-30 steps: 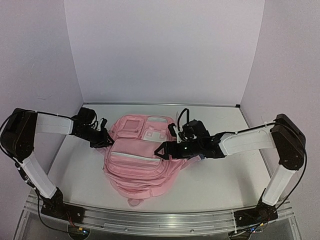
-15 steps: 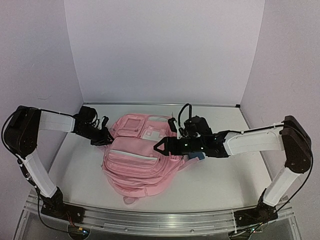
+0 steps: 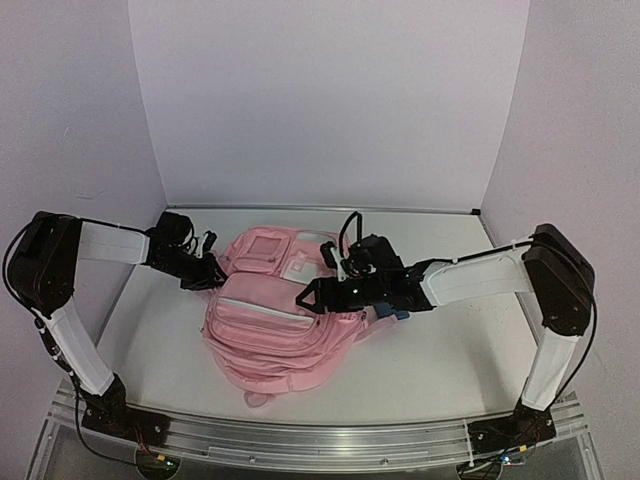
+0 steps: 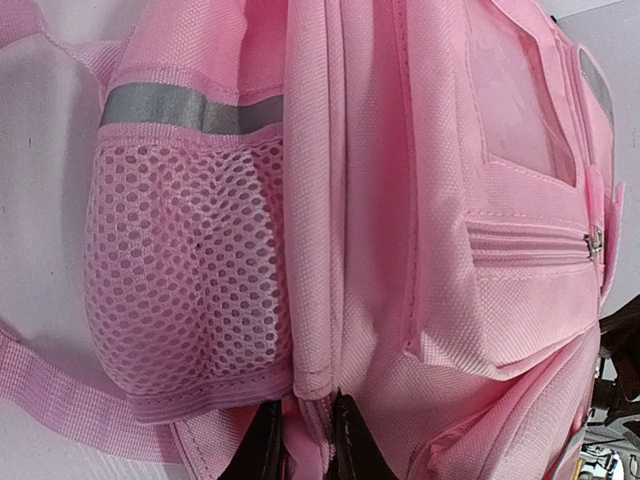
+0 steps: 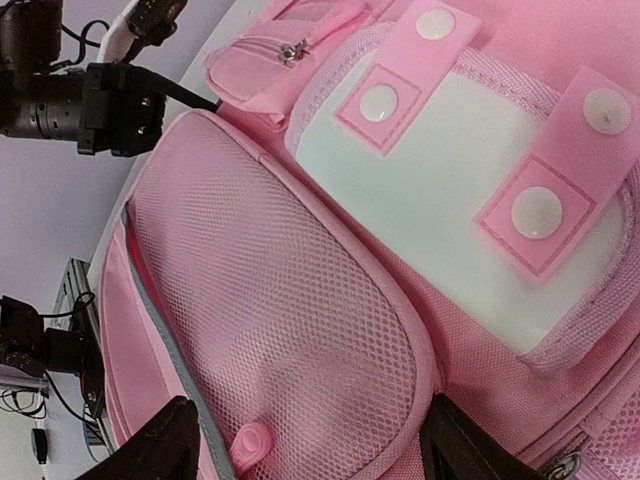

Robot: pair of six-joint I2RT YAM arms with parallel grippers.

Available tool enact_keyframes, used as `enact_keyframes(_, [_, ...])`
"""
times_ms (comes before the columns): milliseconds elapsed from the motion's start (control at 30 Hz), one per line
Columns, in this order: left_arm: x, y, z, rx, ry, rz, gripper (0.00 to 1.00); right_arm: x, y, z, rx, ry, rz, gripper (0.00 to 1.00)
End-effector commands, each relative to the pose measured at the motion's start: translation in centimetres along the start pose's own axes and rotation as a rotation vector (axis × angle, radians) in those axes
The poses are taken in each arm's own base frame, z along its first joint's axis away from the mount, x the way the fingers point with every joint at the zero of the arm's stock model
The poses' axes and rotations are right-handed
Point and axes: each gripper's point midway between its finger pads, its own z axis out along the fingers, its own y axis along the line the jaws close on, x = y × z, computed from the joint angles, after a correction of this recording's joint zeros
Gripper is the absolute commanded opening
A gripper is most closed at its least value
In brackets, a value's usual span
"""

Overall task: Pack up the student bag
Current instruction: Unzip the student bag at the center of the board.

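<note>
**pinkpack:** Since the student bag (image 3: 285, 315) lies mid-table, lengthwise near-to-far, which arm's closer to the zip pull (image 5: 250, 442)?

**yamfan:** Easily the right gripper (image 5: 305, 440), spread wide right over it. The left gripper (image 4: 303, 440) is pinching the bag's side seam (image 4: 318, 300).

We are looking at a white desk (image 3: 440, 360) spreading across the lower half of the frame, with pale lilac walls (image 3: 330, 100) closing it in at the back and both sides. A metal rail (image 3: 320, 440) is running along the bottom edge. Right of centre, a small blue thing (image 3: 401, 313) is peeking out, too hidden to identify.
</note>
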Motion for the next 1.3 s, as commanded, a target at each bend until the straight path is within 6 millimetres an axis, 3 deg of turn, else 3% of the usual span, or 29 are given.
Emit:
enact_keyframes(0, [-0.9,0.8,-0.1,-0.043,-0.029,0.025,0.00,0.6,1.5,1.0,-0.077,0.037,-0.023,0.77])
enact_keyframes(233, [-0.9,1.0,0.0,-0.051,-0.026,0.024,0.00,3.4,2.4,1.7,-0.152,0.152,-0.010,0.77])
enact_keyframes(567, [-1.1,1.5,0.0,-0.083,-0.031,0.018,0.00,6.3,6.5,-1.3,-0.284,0.257,-0.050,0.77])
enact_keyframes(733, [-1.4,1.8,0.0,-0.102,-0.035,0.003,0.00,7.1,8.5,-1.5,-0.322,0.294,-0.071,0.76])
enact_keyframes(967, [-1.4,1.8,-0.1,-0.111,-0.035,0.005,0.00,7.4,9.8,-2.1,-0.324,0.311,-0.102,0.75])
enact_keyframes(1100, [-1.5,1.8,-0.2,-0.111,-0.038,0.013,0.00,7.2,9.8,-2.6,-0.308,0.291,-0.125,0.72])
enact_keyframes(1267, [-1.4,1.7,-0.1,-0.107,-0.033,0.013,0.00,7.4,7.7,-1.1,-0.222,0.269,-0.142,0.61])
